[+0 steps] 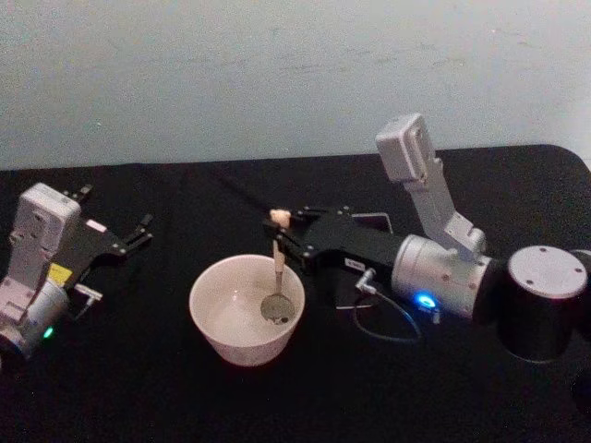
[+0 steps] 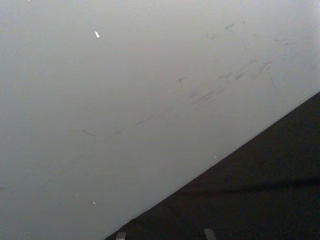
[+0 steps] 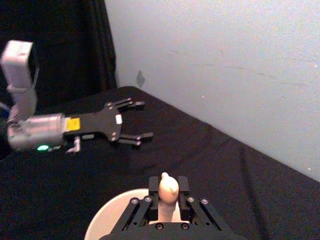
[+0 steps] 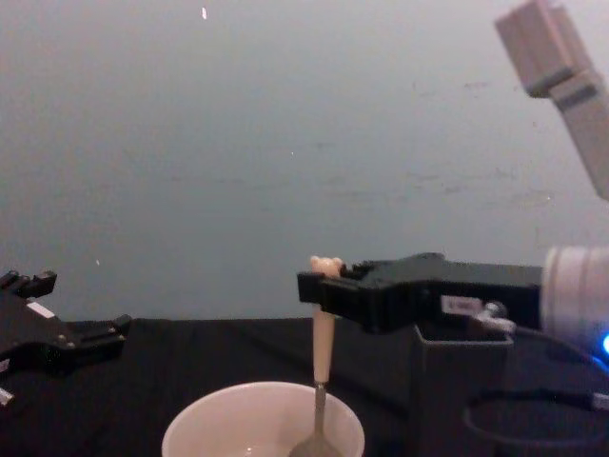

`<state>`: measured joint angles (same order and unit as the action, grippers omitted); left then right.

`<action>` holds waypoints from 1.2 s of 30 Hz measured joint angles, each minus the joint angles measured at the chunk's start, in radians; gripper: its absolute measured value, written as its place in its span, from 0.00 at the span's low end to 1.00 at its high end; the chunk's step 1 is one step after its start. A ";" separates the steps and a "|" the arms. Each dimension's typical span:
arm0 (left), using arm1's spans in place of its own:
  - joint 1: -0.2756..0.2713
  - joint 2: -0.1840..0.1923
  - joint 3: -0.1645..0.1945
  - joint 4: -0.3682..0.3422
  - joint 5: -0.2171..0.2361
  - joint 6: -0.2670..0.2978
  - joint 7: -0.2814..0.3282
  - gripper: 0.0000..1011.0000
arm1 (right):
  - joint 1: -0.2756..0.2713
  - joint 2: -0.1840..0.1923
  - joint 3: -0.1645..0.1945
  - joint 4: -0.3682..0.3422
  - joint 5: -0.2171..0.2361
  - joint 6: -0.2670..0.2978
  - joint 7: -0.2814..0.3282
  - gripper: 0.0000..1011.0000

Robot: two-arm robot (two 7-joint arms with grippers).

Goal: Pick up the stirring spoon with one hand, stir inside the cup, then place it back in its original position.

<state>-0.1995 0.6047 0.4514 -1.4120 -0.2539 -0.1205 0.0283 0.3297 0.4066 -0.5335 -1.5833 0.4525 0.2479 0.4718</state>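
Observation:
The stirring spoon (image 1: 276, 268) stands upright with its metal bowl down inside the cream-white cup (image 1: 207, 288). My right gripper (image 1: 280, 238) is shut on the beige handle just below the bear head (image 3: 168, 186). From the side, the spoon (image 4: 323, 347) drops from the right gripper (image 4: 319, 288) into the cup (image 4: 214, 422). The dark grey holder (image 4: 455, 381) stands behind and below the right gripper's body, partly hidden by it. My left gripper (image 1: 140, 231) is held open above the table to the cup's left, apart from it.
A black cloth (image 1: 138, 388) covers the table, with a pale wall behind. A cable loop (image 1: 383, 328) hangs in the air from the right wrist. The left gripper (image 3: 136, 120) is held level, well away from the cup rim (image 3: 106, 216).

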 joint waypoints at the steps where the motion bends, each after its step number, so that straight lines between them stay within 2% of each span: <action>1: 0.000 0.000 0.000 0.000 0.000 0.000 0.000 0.99 | -0.009 0.016 0.000 -0.014 0.005 -0.001 0.008 0.22; 9: 0.000 0.000 0.000 0.000 0.000 0.000 0.000 0.99 | -0.030 0.050 -0.013 -0.054 0.021 -0.004 0.025 0.22; 19: 0.000 0.000 0.000 0.000 0.000 0.000 0.000 0.99 | -0.017 0.033 -0.050 -0.064 0.025 -0.001 0.017 0.22; 26: 0.000 0.000 0.000 0.000 0.000 0.000 0.000 0.99 | 0.027 -0.019 -0.071 -0.018 0.006 0.010 -0.019 0.22; 27: 0.000 0.000 0.000 0.000 0.000 0.000 0.000 0.99 | 0.027 -0.019 -0.071 -0.018 0.006 0.010 -0.019 0.22; 32: 0.000 0.000 0.000 0.000 0.000 0.000 0.000 0.99 | 0.063 -0.065 -0.070 0.038 -0.009 0.021 -0.054 0.22; 36: 0.000 0.000 0.000 0.000 0.000 0.000 0.000 0.99 | 0.078 -0.083 -0.063 0.071 -0.020 0.023 -0.071 0.22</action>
<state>-0.1995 0.6047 0.4514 -1.4120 -0.2539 -0.1205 0.0283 0.4082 0.3235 -0.5969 -1.5120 0.4326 0.2712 0.4008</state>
